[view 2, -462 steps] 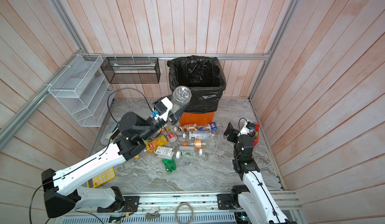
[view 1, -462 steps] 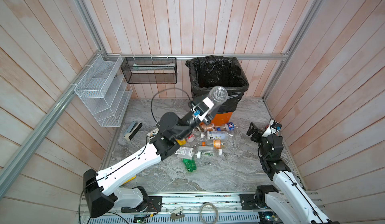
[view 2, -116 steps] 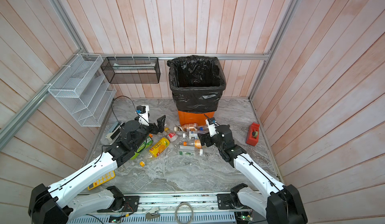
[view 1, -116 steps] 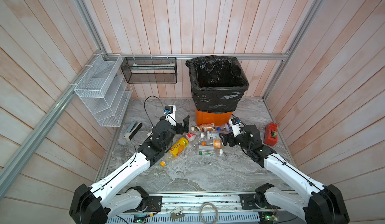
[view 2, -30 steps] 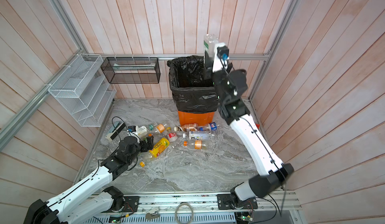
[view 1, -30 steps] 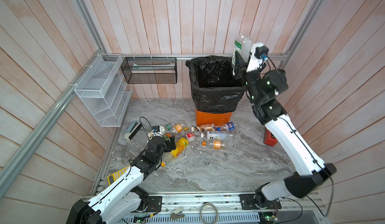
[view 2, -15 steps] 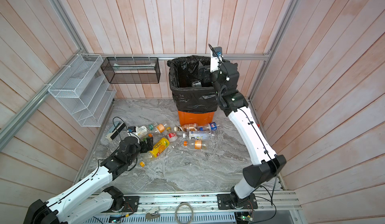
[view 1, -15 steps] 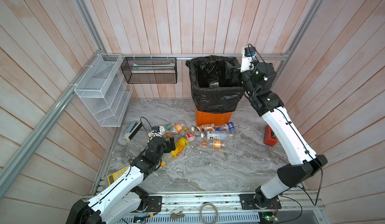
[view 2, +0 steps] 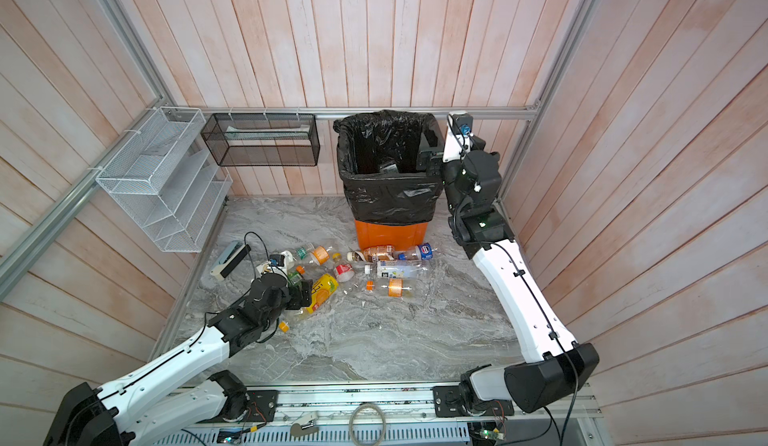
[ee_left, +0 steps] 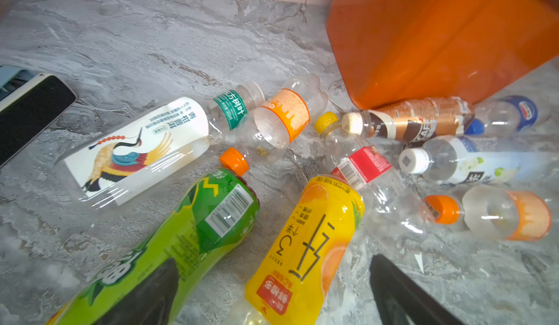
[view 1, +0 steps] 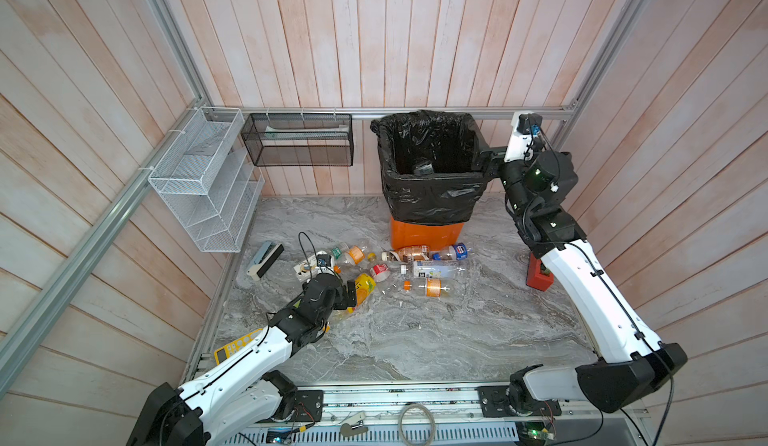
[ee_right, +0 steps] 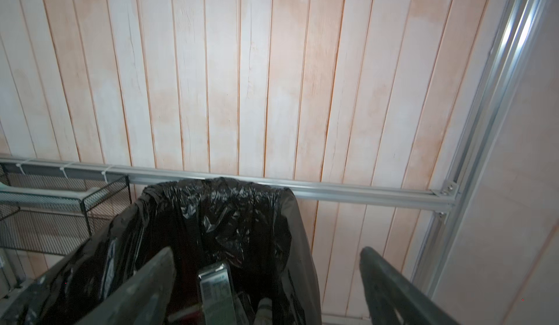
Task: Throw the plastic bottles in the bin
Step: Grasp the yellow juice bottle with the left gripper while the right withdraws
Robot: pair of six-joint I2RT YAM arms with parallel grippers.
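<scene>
Bottles (view 1: 436, 268) lying strewn mid-counter before bin (view 1: 428, 199) at back edge, bottle (ee_right: 216, 287) lying inside bin, right gripper (ee_right: 266, 252) hovering over bin's right rim, jaws gaping, gripping nothing, left gripper (ee_left: 273, 263) hanging low, jaws gaping, straddling yellow bottle (ee_left: 305, 241), not clamping it

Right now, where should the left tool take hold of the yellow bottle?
Probably across its labelled middle, from above. The yellow bottle lies on its side, lengthwise between the jaws of the open left tool, so its round body should fit. The green bottle crowds one side.
</scene>
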